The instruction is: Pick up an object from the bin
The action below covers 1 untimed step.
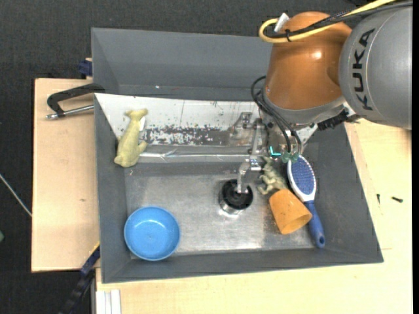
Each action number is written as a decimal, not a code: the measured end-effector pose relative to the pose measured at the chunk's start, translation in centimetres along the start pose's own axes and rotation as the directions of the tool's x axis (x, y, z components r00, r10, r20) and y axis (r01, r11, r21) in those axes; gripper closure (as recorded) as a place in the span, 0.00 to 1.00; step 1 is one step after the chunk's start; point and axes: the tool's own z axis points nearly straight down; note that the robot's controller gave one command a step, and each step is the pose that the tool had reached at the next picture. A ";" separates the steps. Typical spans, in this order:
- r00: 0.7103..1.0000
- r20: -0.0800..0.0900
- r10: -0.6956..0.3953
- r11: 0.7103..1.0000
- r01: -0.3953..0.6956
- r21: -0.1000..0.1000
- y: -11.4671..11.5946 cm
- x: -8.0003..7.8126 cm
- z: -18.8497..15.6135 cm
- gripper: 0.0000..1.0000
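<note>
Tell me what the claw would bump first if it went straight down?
Probably the small black round thing in the middle of the bin floor; the claw points down right over it. The orange cup lies off to one side. How much gap is left, I cannot tell.

Pincer (244,177) over black round object (234,195) mid bin (190,54), orange cup (288,212), blue brush (303,180) beside it

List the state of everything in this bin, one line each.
Blue bowl: upright, open side up.
Orange cup: lying on its side.
Blue brush: lying flat, bristles up.
Yellow toy animal: propped up at a slant, back left.
Black round thing: lying flat, centre.
Hand: low, at the black round thing.
</note>
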 end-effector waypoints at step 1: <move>1.000 0.013 -0.003 1.000 0.003 -0.001 -3.8 -1.0 14.0 0.00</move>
